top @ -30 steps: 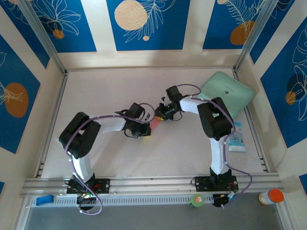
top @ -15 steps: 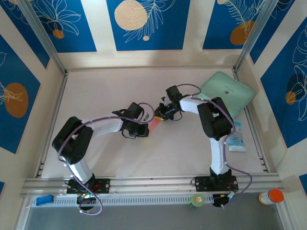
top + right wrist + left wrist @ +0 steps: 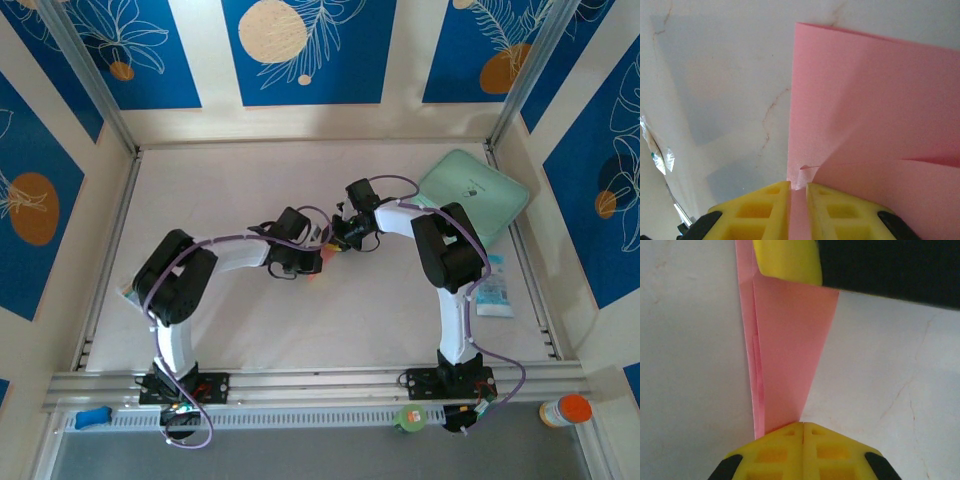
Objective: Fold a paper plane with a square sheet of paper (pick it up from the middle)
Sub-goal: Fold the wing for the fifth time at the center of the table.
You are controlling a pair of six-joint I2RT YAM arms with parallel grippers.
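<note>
The paper plane (image 3: 785, 350) lies between left hand (image 3: 802, 426) and right hand (image 3: 798, 187).

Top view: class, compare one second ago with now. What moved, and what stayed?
The left arm swung its wrist right, toward the right arm, covering most of the paper; the left fingers are shut. The right fingers stayed slightly open on the paper. The green pad stayed.

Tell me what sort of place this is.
Probably a robot lab work cell: left arm and right arm bolted to an aluminium rail, white table boxed in by blue printed panels.
</note>
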